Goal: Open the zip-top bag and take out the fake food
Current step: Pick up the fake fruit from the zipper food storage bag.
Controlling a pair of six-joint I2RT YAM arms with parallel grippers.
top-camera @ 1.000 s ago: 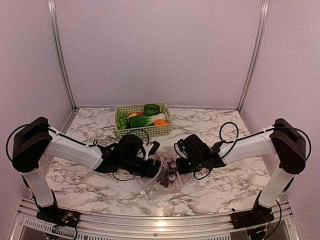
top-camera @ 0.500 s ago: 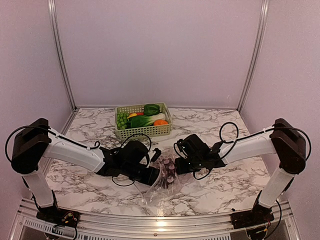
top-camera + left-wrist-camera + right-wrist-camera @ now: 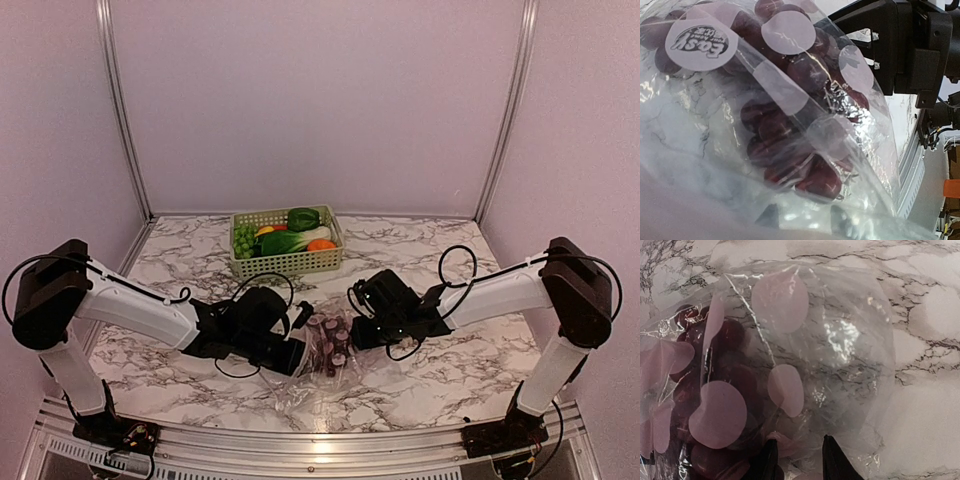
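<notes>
While both grippers crowd the bag, get a sure pinch on each lip before you pull apart.

Left to right: left gripper (image 3: pixel 297 352) is pushed into the left side of the zip-top bag (image 3: pixel 322 364), which lies centre-near on the marble table (image 3: pixel 450 372). Its fingers are dark blurs behind the film, with a narrow gap, and you cannot tell whether it has a grip. The grape bunch (image 3: pixel 330 334) sits inside the bag, dark purple, glossy, round-beaded. The right gripper (image 3: pixel 358 335) is at the bag's right side; its fingertips (image 3: pixel 767 460) stand close together against the film, and a clamp is not readable. The film is thin, clear and crinkly, with pale printed dots (image 3: pixel 788 32). It looks slippery, so take the stiffer zip edge rather than loose film. Other fake food (image 3: pixel 303 218) lies far off in the green lattice basket (image 3: pixel 285 264).
</notes>
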